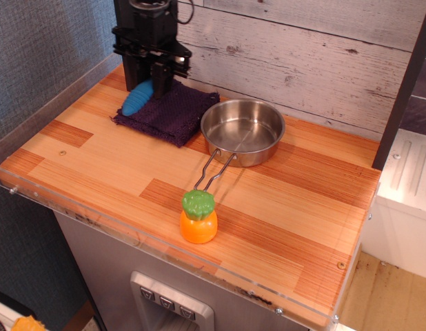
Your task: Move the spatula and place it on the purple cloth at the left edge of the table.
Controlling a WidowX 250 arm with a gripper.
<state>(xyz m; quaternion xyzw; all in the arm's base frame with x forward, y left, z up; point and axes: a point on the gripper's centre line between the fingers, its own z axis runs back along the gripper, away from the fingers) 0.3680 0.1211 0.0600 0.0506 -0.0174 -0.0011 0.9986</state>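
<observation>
The spatula (138,98) shows only its thick ribbed bright-blue handle, slanting down to the left; its metal head is hidden behind the gripper. My black gripper (150,77) is shut on the spatula's upper end and holds it low over the back-left part of the purple cloth (169,113). The handle's lower tip is at the cloth's left edge; whether it touches I cannot tell. The cloth is a dark purple folded towel at the back left of the wood-plank table (116,165).
A steel pan (242,129) with a wire handle stands right of the cloth. An orange toy with a green top (198,216) stands near the front edge. A clear acrylic rim (47,103) runs round the table. A plank wall is behind.
</observation>
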